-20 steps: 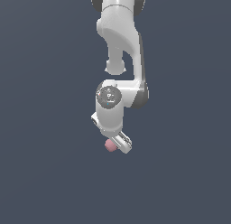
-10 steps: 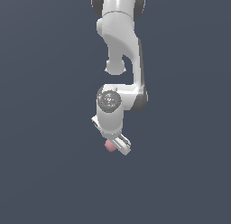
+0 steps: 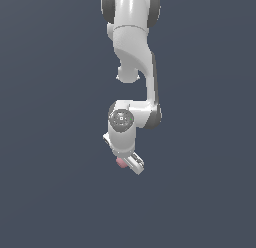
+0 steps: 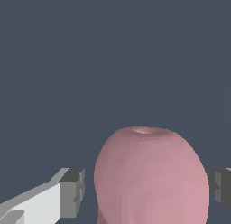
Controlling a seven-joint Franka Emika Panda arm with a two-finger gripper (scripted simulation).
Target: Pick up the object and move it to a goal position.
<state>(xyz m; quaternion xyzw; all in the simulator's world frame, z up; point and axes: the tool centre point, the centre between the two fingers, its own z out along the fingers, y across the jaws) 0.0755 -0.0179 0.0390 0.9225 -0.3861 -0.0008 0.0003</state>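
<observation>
White Franka arm (image 3: 132, 52) hangs down from the top of the exterior view, wrist joint with a grey round cap (image 3: 121, 119) facing the camera, over a plain dark blue-grey surface (image 3: 50, 142) with no visible edges or corners. White claw (image 3: 129, 162) is at the arm's lower end, tilted toward the exterior view's right. Small pink roundish matte ball (image 3: 121, 162) sits at the claw's tip, on its exterior-view-left side, partly hidden by the claw body. In the wrist view the pink ball (image 4: 151, 175) fills the lower middle of the picture, with a small dimple on its near face, and sits between the two fingers: one white finger with a grey pad (image 4: 72, 191) on one side, the other grey pad (image 4: 220, 189) on the opposite side. A narrow dark strip shows between the first pad and the ball; the second pad appears to meet the ball's edge. Cannot tell whether the claw is clamped on the ball or just spread around it. Cannot tell either whether the ball rests on the surface or is lifted off it; no shadow or contact line is visible in either view.
</observation>
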